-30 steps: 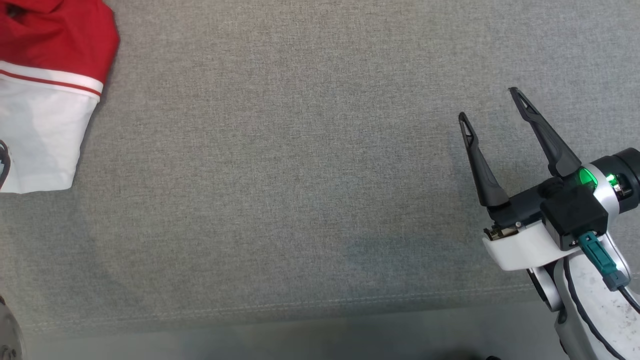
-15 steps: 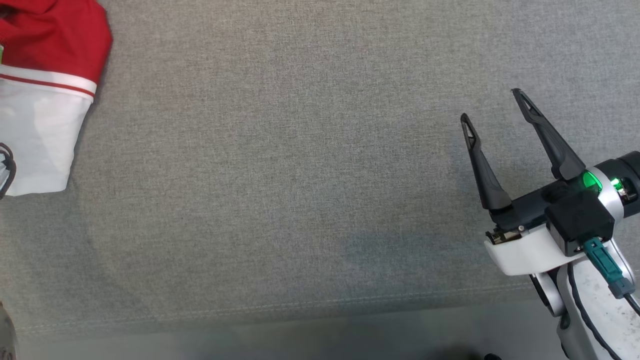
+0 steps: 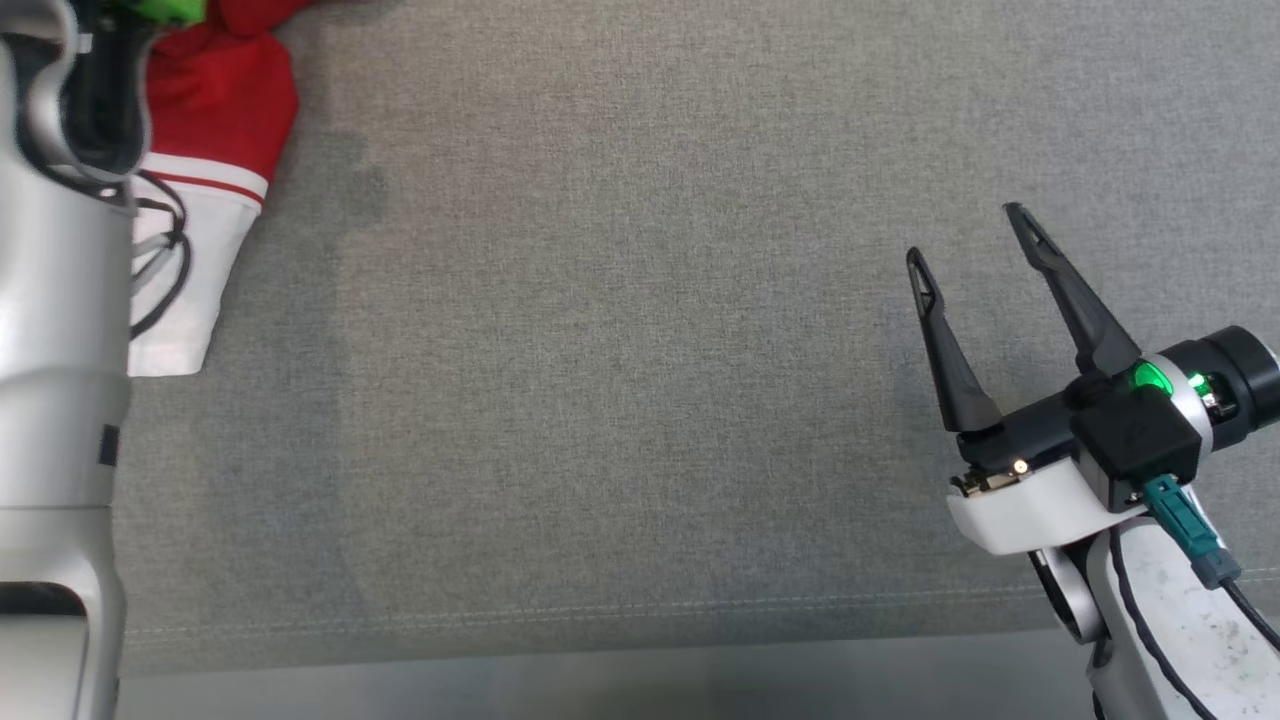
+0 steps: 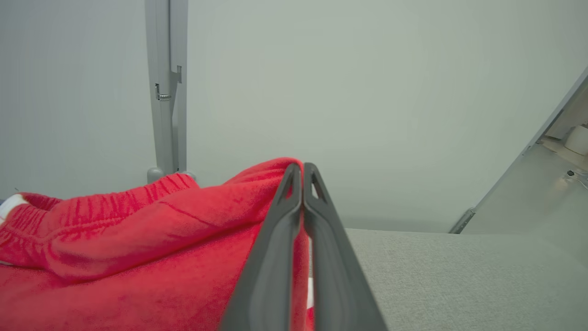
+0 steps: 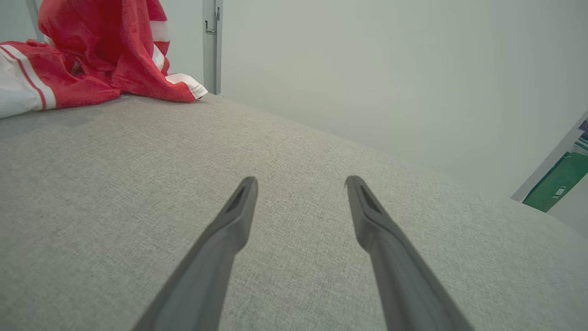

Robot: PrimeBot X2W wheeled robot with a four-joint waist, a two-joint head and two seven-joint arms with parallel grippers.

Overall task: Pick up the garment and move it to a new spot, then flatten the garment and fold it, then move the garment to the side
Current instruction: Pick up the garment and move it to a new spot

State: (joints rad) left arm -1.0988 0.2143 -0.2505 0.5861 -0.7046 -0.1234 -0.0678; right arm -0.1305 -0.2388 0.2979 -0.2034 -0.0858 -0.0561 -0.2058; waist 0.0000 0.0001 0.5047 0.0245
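Observation:
The garment (image 3: 225,110) is red terry cloth with a white leg panel and red-and-white stripes, lying at the far left of the grey cloth surface (image 3: 640,350). In the left wrist view my left gripper (image 4: 302,168) is shut, with a raised fold of the garment (image 4: 138,243) pinched at its tips. My pale left forearm (image 3: 60,300) covers part of the garment in the head view. The right wrist view shows the garment (image 5: 92,46) pulled up into a peak at the far end. My right gripper (image 3: 963,233) hovers open over bare cloth at the right, its fingers (image 5: 229,230) spread with nothing between them.
The grey surface's front seam (image 3: 640,610) runs along the bottom of the head view. A grey metal post (image 4: 165,87) stands against the pale wall behind the garment. A green object (image 5: 556,184) lies beyond the surface's far right.
My left gripper has shut on the garment, and its forearm has come into the head view. The garment is bunched up higher. The right gripper stays open; the camera has shifted slightly.

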